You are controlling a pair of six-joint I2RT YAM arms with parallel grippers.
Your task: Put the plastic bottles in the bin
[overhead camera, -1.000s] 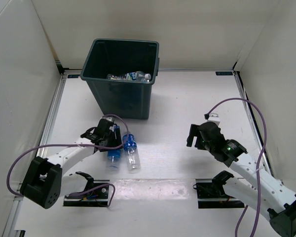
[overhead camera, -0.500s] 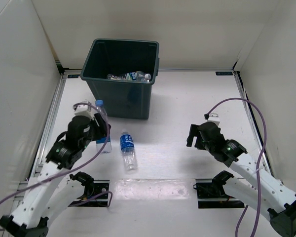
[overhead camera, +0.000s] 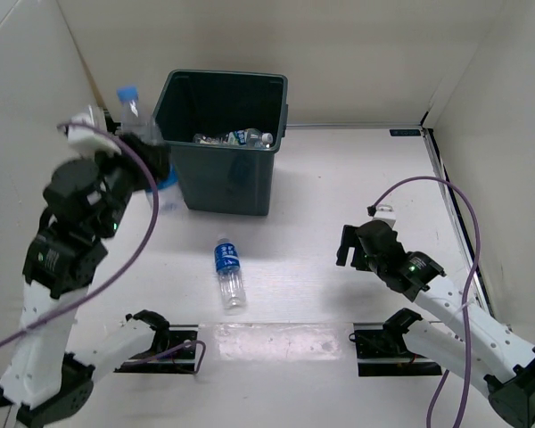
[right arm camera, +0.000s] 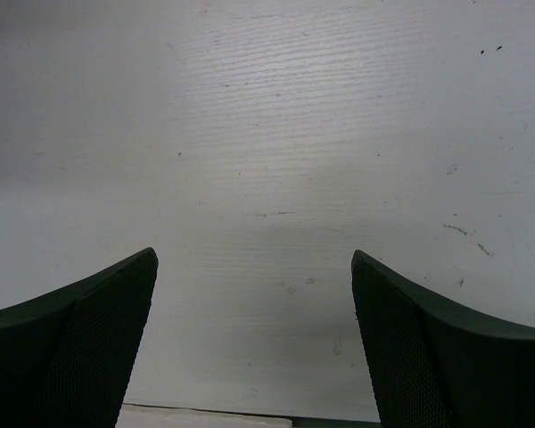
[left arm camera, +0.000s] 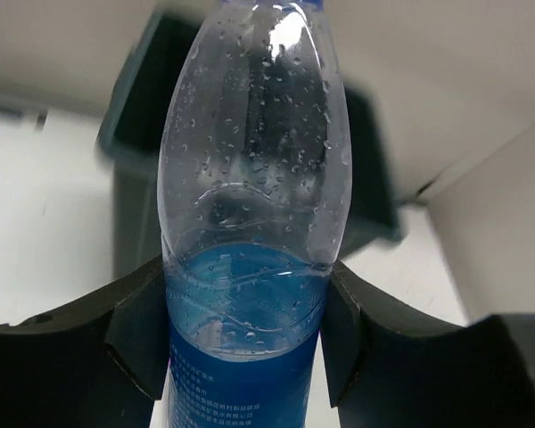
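Top external view shows the left gripper (left arm camera: pixel 242 332) clamped on a blue-labelled bottle (left arm camera: pixel 254 178), which stands upright, blue cap uppermost, just beside the bin's (overhead camera: pixel 223 183) left rim. From the left wrist, both dark fingers (left arm camera: pixel 138 325) press against the bottle at the top edge of its label (droplets cling inside the clear part above), and the bin sits blurred behind it. Inside the bin, several clear bottles (overhead camera: pixel 236 137) lie on the floor, at least one with a blue label. Another blue-labelled bottle (overhead camera: pixel 229 275) lies on its side on the white table (right arm camera: pixel 267 134) in front of the bin, well apart from it. Off to the right of the bin and nearer the arm bases, the right gripper (right arm camera: pixel 253 259) hangs over bare table with its fingers spread wide, holding nothing.
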